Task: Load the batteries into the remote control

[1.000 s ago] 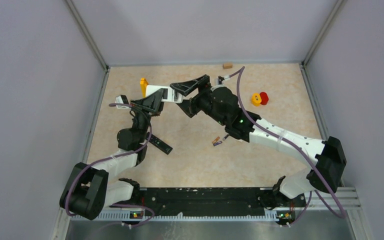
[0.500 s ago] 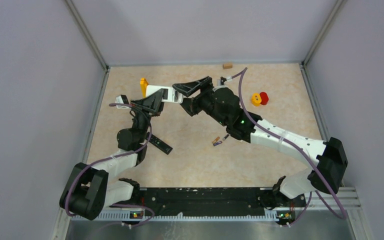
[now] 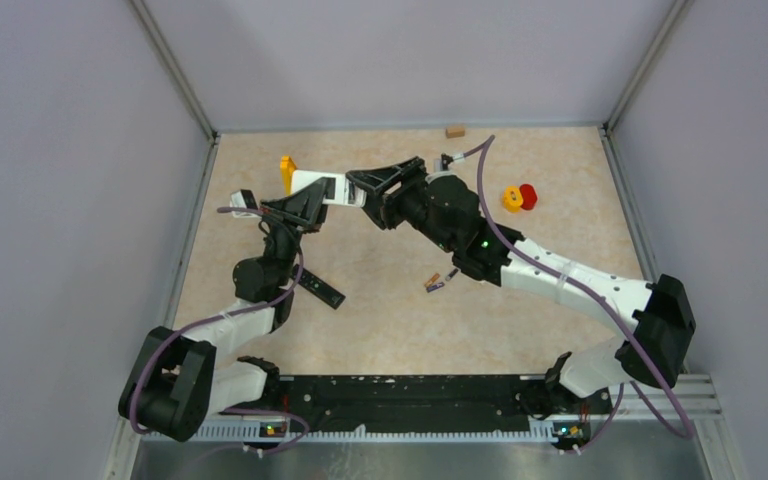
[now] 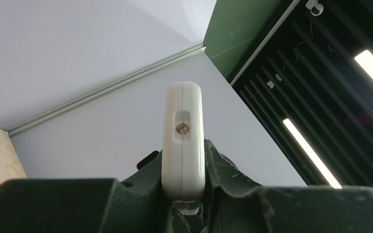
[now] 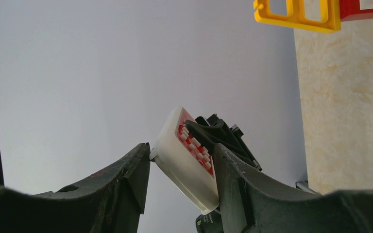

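Our right tool (image 5: pixel 182 154) has narrowed around the remote (image 5: pixel 178 169).
Left tool (image 4: pixel 183 170) clamps it; right tool's hold we cannot tell.

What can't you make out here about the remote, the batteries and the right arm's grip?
- Back of the remote: tiny in the top view, with left fingers and right fingers over its ends; left wrist shows only its end face, right wrist its button side.
- The batteries: top view, too small to count; the right arm may hide some.
- Right wrist view: right fingers flank the remote; contact unclear.
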